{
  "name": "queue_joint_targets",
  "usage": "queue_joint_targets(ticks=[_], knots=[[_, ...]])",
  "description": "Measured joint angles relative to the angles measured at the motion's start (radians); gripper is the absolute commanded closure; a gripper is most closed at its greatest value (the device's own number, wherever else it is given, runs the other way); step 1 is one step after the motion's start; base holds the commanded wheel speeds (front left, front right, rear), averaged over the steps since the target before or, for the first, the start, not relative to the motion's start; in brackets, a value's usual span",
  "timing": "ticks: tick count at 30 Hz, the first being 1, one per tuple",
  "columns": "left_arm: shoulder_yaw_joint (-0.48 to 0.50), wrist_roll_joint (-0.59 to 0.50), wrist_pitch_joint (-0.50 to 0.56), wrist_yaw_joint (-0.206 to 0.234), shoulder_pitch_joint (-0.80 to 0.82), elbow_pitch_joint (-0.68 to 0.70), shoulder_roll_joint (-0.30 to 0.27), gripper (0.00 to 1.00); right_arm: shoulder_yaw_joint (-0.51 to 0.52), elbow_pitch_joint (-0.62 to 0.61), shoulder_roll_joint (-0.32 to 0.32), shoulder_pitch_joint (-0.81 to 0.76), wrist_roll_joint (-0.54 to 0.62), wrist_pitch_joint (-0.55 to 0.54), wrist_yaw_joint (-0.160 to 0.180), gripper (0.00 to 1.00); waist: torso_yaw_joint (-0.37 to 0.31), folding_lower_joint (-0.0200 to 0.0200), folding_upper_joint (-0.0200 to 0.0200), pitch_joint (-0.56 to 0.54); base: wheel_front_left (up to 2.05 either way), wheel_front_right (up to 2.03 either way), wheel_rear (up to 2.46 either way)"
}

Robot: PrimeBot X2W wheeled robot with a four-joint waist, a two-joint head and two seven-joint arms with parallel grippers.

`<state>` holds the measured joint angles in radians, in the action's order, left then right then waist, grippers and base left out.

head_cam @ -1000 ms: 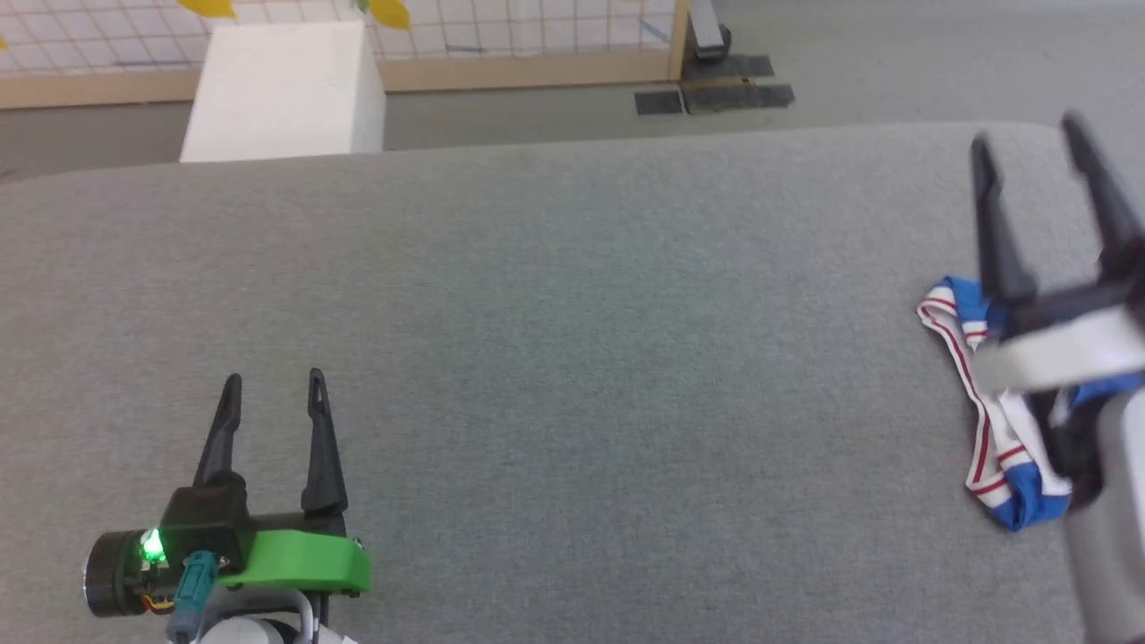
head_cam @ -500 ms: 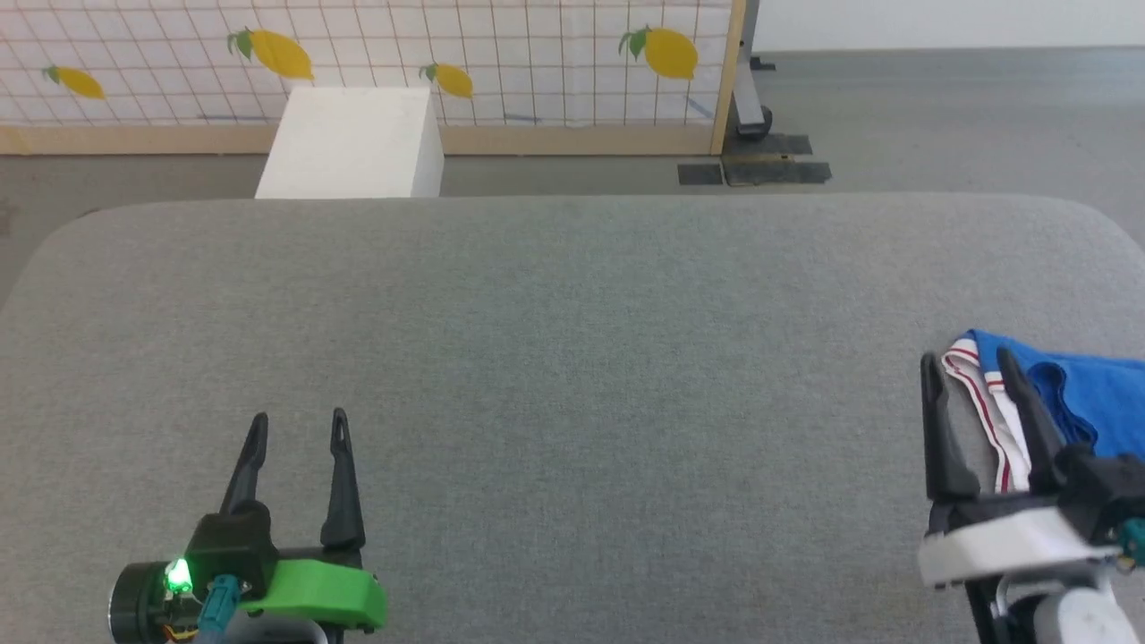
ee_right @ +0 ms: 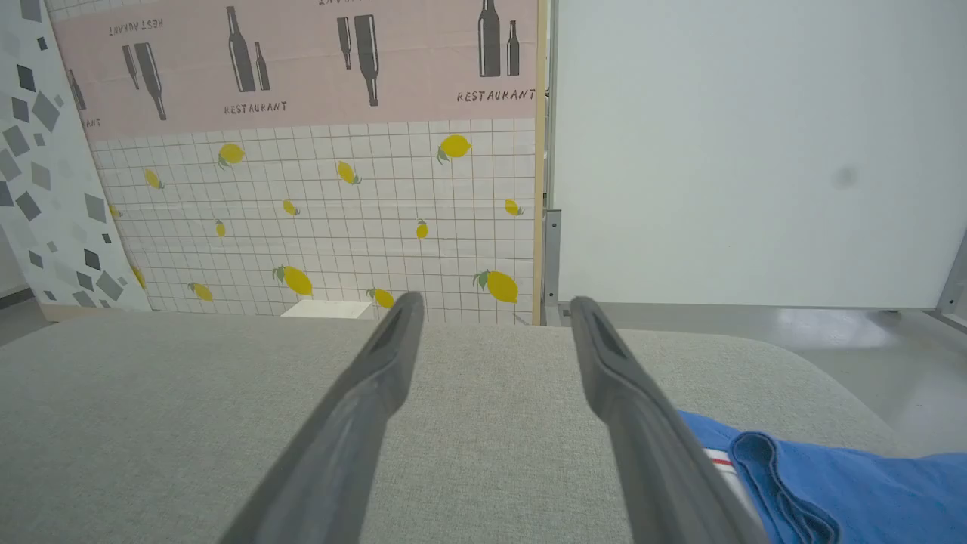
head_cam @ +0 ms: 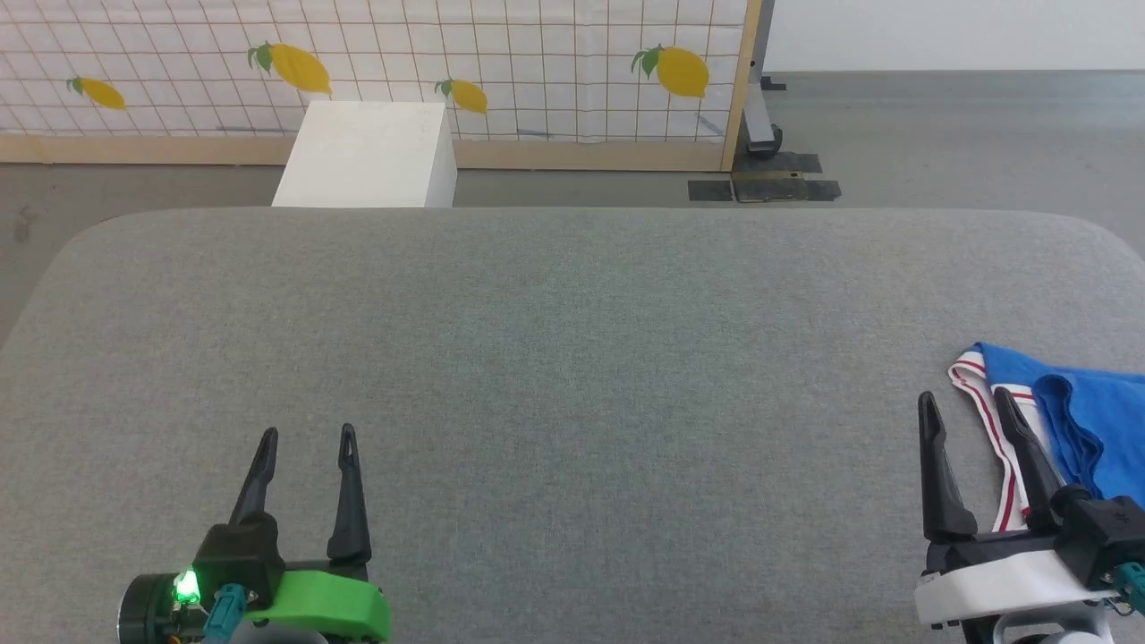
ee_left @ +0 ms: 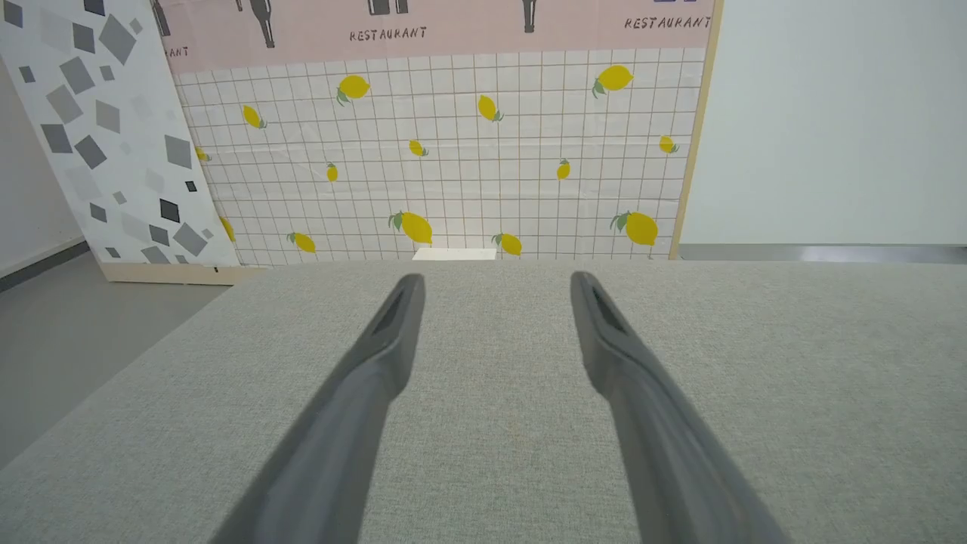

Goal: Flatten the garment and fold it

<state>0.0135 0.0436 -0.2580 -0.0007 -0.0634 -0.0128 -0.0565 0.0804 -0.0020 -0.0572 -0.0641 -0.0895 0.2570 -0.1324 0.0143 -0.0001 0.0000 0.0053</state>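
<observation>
The garment [head_cam: 1091, 420] lies folded at the right edge of the head view, on the grey padded table [head_cam: 572, 358]. It is a blue jersey with a white band striped in red, and part of it runs out of the frame. The right gripper [head_cam: 963, 395] stands at the lower right with its two dark fingers spread apart and nothing between them. One finger crosses the striped band in the picture, but whether it touches the cloth I cannot tell. The left gripper [head_cam: 308, 431], at the lower left, is also spread and empty. It is over bare table, well apart from the garment.

I think the work on the cloth is done and the arms have drawn back to rest. The right gripper should stay back at rest and leave the cloth alone. The jersey is better left folded where it lies.
</observation>
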Motion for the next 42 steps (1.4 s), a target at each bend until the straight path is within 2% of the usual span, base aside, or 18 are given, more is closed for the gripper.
queue_joint_targets(ticks=[7,8,42], knots=[[0.002,0.007,0.000,-0.008,-0.001,0.000,0.000,0.00,-0.002,-0.003,0.003,-0.002,0.004,0.000,0.000,0.00,0.005,0.0000,0.0000,-0.001,0.00,0.00,0.00],[0.002,0.009,0.000,-0.008,-0.002,0.000,0.000,1.00,-0.002,-0.003,0.003,-0.002,0.005,0.000,0.000,1.00,0.005,0.0000,0.0000,-0.001,0.00,0.00,0.00],[0.000,0.001,0.063,-0.007,0.003,0.000,0.000,1.00,-0.019,-0.003,0.003,0.002,0.019,-0.060,0.000,1.00,0.000,0.0000,0.0000,-0.002,0.00,0.00,0.00]])
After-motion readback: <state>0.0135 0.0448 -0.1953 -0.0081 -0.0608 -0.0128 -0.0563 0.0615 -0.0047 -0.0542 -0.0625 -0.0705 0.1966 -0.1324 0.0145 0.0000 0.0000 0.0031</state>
